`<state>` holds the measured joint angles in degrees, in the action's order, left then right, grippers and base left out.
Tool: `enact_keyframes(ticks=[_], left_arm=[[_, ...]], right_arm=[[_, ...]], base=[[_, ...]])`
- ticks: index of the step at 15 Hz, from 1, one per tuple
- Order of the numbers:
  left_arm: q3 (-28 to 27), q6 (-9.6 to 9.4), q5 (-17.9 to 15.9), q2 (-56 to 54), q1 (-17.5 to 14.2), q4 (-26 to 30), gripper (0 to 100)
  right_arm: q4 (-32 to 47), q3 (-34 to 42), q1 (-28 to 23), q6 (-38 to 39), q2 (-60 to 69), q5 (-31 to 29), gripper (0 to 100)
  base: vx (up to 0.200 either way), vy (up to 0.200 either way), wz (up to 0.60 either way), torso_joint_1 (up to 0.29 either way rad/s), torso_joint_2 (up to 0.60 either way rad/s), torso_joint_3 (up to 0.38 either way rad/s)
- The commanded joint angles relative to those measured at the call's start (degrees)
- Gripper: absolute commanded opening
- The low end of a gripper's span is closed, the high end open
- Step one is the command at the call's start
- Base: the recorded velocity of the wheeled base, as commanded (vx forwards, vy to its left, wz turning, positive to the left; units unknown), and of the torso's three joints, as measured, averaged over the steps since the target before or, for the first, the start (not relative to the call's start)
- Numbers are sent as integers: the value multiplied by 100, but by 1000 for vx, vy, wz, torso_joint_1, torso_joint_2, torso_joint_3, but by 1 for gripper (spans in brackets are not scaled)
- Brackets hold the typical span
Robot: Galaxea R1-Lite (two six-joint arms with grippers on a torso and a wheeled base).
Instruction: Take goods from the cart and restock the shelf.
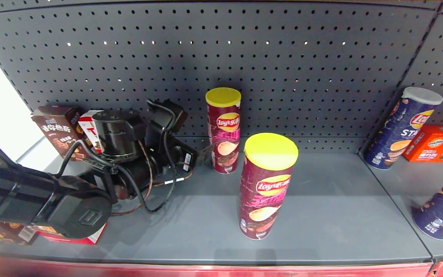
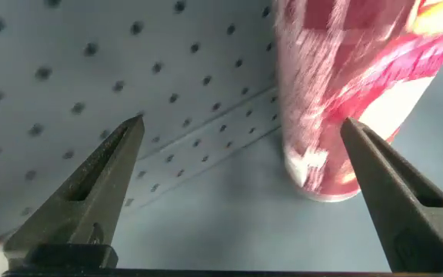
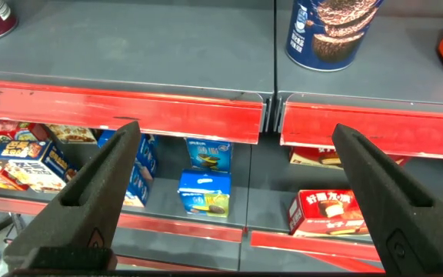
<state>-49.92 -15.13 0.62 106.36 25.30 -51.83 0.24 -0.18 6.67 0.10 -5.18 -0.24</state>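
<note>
Two maroon chip cans with yellow lids stand upright on the grey shelf (image 1: 340,215). One can (image 1: 223,130) is at the back by the pegboard, the other (image 1: 267,184) is nearer the front edge. My left gripper (image 1: 206,150) lies low over the shelf just left of the back can, apart from it. In the left wrist view this gripper (image 2: 243,123) is open and empty, with the back can (image 2: 337,100) beyond one fingertip. My right gripper (image 3: 237,129) is open and empty, below the shelf's red front edge (image 3: 129,100).
A brown snack box (image 1: 58,129) and a red-and-white box (image 1: 89,127) stand behind my left arm. Two blue chip cans (image 1: 402,129) (image 1: 442,209) and an orange box (image 1: 437,142) fill the right bay. Lower shelves hold blue boxes (image 3: 204,192) and a red box (image 3: 329,211).
</note>
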Motion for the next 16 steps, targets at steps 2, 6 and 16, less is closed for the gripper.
enact_keyframes(ticks=[2,6,16], left_arm=[[88,-96,70,-98,-113,-2,100],[17,-122,166,-19,-104,15,100],[-325,-122,175,403,2,59,100]], right_arm=[[2,1,1,-1,-9,-2,100],[2,1,1,-1,-9,-2,100],[2,1,1,-1,0,-2,100]], base=[[0,0,0,0,0,0],[0,0,0,0,0,0],[0,0,0,0,0,0]])
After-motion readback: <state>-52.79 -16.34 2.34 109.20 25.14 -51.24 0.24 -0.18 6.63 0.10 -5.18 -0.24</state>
